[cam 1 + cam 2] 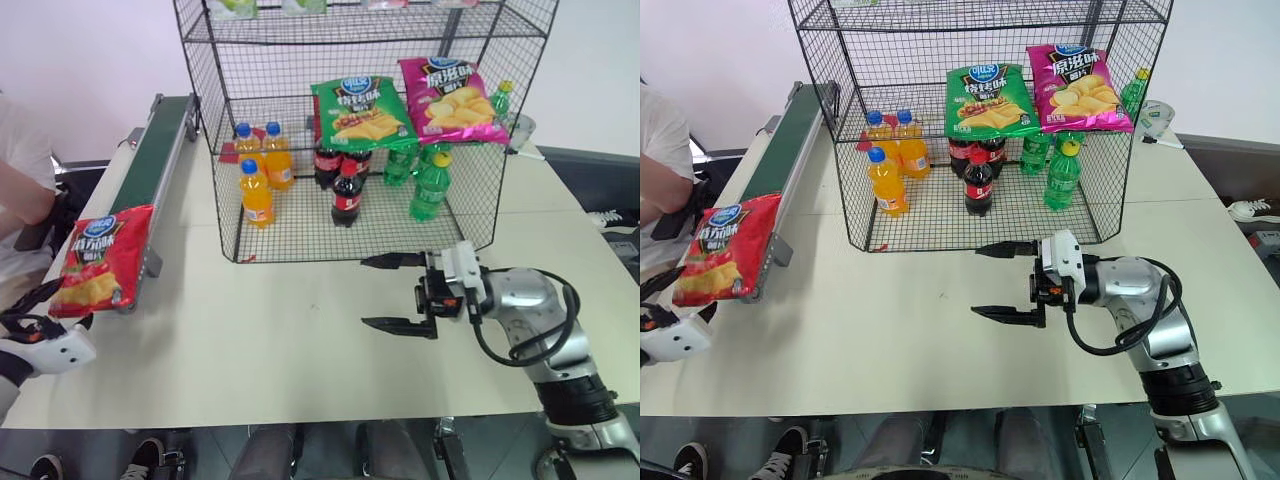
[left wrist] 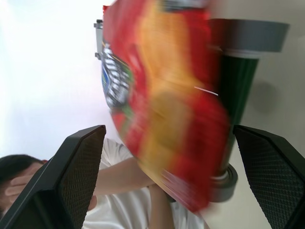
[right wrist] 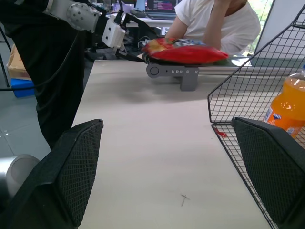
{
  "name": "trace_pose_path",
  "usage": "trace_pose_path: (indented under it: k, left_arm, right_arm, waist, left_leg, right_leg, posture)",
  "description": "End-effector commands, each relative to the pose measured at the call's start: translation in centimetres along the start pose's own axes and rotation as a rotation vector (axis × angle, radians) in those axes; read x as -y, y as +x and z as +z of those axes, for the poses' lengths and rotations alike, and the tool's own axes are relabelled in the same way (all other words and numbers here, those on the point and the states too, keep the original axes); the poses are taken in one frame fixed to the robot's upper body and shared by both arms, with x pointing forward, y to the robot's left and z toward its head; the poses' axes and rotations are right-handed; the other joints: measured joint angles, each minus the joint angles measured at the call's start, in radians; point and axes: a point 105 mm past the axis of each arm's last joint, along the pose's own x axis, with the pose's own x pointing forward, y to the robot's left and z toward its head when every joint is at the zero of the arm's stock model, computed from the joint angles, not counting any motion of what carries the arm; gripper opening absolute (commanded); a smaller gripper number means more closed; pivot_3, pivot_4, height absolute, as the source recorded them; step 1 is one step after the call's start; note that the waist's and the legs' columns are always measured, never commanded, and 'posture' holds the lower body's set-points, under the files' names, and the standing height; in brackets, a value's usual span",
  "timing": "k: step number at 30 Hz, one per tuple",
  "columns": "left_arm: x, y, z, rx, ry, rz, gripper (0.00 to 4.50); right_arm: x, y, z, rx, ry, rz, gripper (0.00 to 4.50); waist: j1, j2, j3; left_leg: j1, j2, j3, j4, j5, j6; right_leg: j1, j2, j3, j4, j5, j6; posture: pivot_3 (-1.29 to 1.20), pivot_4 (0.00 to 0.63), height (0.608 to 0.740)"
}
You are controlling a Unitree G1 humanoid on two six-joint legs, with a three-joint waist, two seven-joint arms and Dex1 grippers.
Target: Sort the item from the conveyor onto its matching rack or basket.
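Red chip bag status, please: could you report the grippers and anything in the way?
Both grippers open: left gripper at the red chip bag overhanging the conveyor end, not gripped. Right gripper empty before the rack.

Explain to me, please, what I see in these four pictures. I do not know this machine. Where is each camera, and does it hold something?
This is a humanoid robot with two arms, each ending in a gripper with two black fingers. Two pictures come from cameras in its head, looking down over a table. The other two come from cameras on the wrists, looking along the fingers.

On the table stands a black wire rack with orange, cola and green bottles, and a green chip bag and a magenta chip bag on a higher tier. On the left runs a conveyor; a red chip bag lies at its near end.

The left gripper is open just before the red bag. The right gripper is open above the table. Nothing is held.
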Motion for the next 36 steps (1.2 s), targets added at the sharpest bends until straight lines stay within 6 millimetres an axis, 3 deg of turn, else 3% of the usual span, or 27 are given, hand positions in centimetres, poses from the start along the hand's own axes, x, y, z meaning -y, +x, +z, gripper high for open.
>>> trace_pose_path:
  k: [1, 5, 11, 17, 24, 31, 36]
  left_arm:
    - [-0.5, 0.4, 0.2, 0.004, -0.029, 0.032, 4.47]
    - [-0.7, 0.6, 0.5, 0.013, -0.112, 0.041, 3.20]
    - [-0.5, 0.8, 0.0, -0.011, -0.093, 0.046, 0.14]
    - [-1.3, 0.8, 0.3, 0.003, -0.080, 0.095, 0.06]
    - [-5.7, -0.9, 2.2, 0.074, -0.007, 0.299, 0.06]
    - [-8.7, -1.9, 7.4, 0.225, 0.038, 0.377, 0.06]
    - [-9.3, -1.7, 13.7, 0.401, 0.003, 0.397, 0.06]
  right_arm:
    - [0.4, 0.3, 0.7, 0.016, -0.039, -0.019, 4.50]
    - [0.8, 0.0, 0.6, 0.005, -0.034, -0.050, 4.50]
    - [1.1, -0.4, 0.6, -0.010, -0.042, -0.071, 4.50]
    - [1.3, -0.5, 0.7, -0.012, -0.049, -0.085, 4.50]
    - [2.4, -2.0, 1.7, 0.003, -0.067, -0.154, 4.50]
    - [3.0, -3.4, 2.5, 0.032, -0.077, -0.222, 4.50]
    - [4.8, -6.2, 3.4, 0.026, -0.090, -0.342, 4.50]
  waist:
    - [0.000, 0.000, 0.000]
    - [0.001, 0.000, 0.000]
    - [0.002, 0.000, 0.000]
    - [0.000, 0.000, 0.000]
    - [0.001, -0.001, 0.000]
    - [0.007, -0.001, 0.000]
    - [0.009, 0.000, 0.000]
  left_leg:
    - [0.000, 0.000, 0.000, 0.000, 0.000, 0.000]
    - [0.000, 0.000, 0.000, 0.000, 0.000, 0.000]
    - [0.000, 0.000, 0.000, 0.000, 0.000, 0.000]
    - [0.000, 0.000, 0.000, 0.000, 0.000, 0.000]
    - [0.000, 0.000, 0.000, 0.000, 0.000, 0.000]
    - [0.000, 0.000, 0.001, 0.001, 0.000, 0.000]
    - [0.000, 0.000, 0.001, 0.001, 0.000, 0.000]
  right_leg:
    - [0.000, 0.000, 0.000, 0.000, 0.000, 0.000]
    - [0.000, 0.000, 0.000, 0.000, 0.000, 0.000]
    - [0.000, 0.000, 0.000, 0.000, 0.000, 0.000]
    - [0.000, 0.000, 0.000, 0.000, 0.000, 0.000]
    - [0.000, 0.000, 0.000, 0.000, 0.000, 0.000]
    - [0.001, 0.000, 0.000, 0.000, 0.000, 0.000]
    - [0.004, -0.001, 0.001, -0.001, 0.000, 0.000]
  posture:
    - [0.00, 0.150, 0.740]
    - [0.00, 0.150, 0.740]
    - [0.00, 0.150, 0.740]
    - [0.00, 0.150, 0.740]
    - [0.00, 0.150, 0.740]
    - [0.00, 0.150, 0.740]
    - [0.00, 0.150, 0.740]
